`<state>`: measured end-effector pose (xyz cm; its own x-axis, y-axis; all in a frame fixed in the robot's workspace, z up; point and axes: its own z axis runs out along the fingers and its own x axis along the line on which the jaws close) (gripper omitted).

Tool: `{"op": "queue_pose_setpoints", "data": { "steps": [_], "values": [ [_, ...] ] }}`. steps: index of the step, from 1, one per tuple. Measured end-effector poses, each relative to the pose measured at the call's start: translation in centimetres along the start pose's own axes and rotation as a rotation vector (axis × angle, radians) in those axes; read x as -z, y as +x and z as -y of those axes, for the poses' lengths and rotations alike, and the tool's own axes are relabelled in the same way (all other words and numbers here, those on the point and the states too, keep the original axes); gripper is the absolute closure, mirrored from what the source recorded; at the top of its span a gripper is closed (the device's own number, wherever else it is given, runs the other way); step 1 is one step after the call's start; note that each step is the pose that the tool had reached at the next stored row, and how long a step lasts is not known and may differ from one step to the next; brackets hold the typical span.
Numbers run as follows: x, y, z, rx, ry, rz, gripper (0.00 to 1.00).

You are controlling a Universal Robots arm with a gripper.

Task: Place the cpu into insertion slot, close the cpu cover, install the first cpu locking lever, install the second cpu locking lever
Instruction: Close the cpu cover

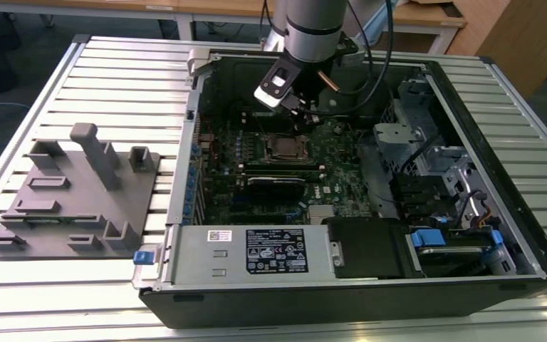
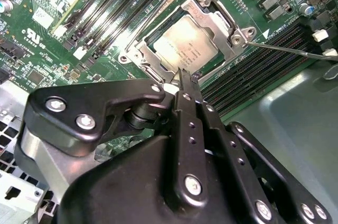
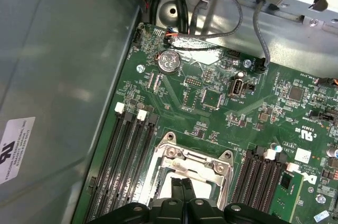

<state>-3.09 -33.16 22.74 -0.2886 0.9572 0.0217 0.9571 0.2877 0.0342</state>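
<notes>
Already the chip [image 2: 185,44] sits in the socket [image 1: 279,148] under the metal cover [image 2: 214,10], and the gripper [image 2: 182,76], fingers pinched together on nothing, points its tip at the socket's edge. Beside the socket a thin wire lever [image 2: 296,50] juts free; it looks stiff and springy, best pressed near its end.

The desk [image 1: 112,78] is topped with pale metal slats, ribbed and silvery, that run across the exterior view. Bright light glances off the slats along its near edge. Beyond its far side stand wooden tables [image 1: 226,7] with light brown tops and white legs. A wooden cabinet [image 1: 525,35] of much the same colour stands at the exterior view's right. The floor [image 1: 55,28] is dark grey, deepest in shade at the exterior view's left and paler beside the cabinet.
</notes>
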Motion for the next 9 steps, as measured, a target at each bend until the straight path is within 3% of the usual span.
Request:
{"op": "queue_pose_setpoints", "data": {
  "steps": [9],
  "values": [
    [0.0,0.0,0.0,0.004,0.0001,-0.0002,0.9]
  ]
}}
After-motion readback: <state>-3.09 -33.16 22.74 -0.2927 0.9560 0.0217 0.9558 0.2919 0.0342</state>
